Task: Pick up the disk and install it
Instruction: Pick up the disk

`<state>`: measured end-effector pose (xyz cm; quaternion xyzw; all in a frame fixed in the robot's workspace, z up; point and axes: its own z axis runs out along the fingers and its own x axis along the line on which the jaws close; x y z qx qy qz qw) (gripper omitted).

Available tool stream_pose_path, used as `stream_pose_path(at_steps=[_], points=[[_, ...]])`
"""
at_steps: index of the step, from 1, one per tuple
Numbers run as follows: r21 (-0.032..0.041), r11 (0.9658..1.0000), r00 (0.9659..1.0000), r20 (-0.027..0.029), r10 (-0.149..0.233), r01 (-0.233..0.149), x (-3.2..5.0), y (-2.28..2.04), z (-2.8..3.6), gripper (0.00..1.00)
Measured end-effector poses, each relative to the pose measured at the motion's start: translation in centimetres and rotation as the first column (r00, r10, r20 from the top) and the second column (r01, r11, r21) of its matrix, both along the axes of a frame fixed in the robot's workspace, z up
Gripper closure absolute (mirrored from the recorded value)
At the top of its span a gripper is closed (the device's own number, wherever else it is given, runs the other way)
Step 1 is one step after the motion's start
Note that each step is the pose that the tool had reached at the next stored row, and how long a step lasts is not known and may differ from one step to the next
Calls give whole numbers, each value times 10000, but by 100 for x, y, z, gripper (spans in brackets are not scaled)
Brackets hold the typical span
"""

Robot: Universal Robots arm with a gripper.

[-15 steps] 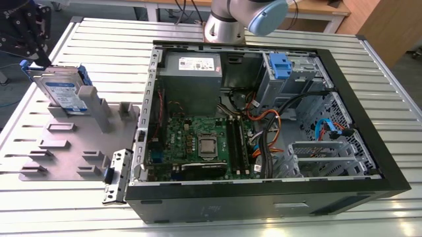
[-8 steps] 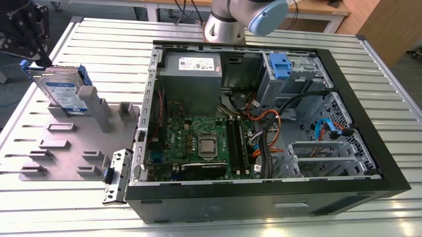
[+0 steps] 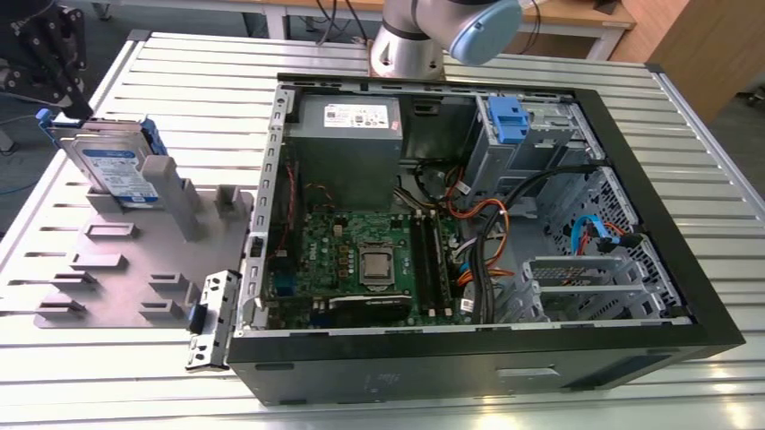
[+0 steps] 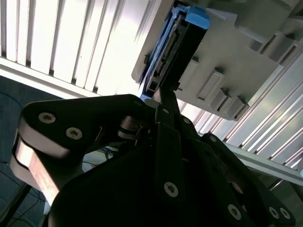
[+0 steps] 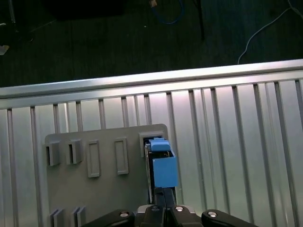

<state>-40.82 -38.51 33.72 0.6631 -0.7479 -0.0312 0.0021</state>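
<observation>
The disk (image 3: 114,166) stands on edge, leaning, in a slot at the far end of a grey holder plate (image 3: 120,269) on the exterior view's left. It is silver-grey with a white-and-blue label and blue side rails. My black gripper (image 3: 56,97) hangs just beyond the disk's outer end, away from the computer. In the second wrist view the gripper (image 4: 163,97) has its thin fingers pressed together, tips right at the end of the disk (image 4: 173,47). The first wrist view shows the gripper (image 5: 163,196) against the blue end of the disk (image 5: 163,170). Whether the tips touch it I cannot tell.
An open computer case (image 3: 478,358) lies in the middle of the slatted metal table (image 3: 192,72), with a blue latch on a grey drive cage (image 3: 507,121) at its far corner and a power-supply box (image 3: 347,116) beside it. Cables cross the case. The table edge (image 5: 142,80) runs close behind the holder.
</observation>
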Motion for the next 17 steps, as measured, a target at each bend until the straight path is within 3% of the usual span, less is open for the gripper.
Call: stream_pose_path(at_steps=[6,11,17], points=[[66,10000,10000,1,25,-25,-110,16,-18,89],[208,9998,10000,2,72,-72,-151,36,-30,89],[211,9997,10000,14,75,-75,-171,55,-30,89]])
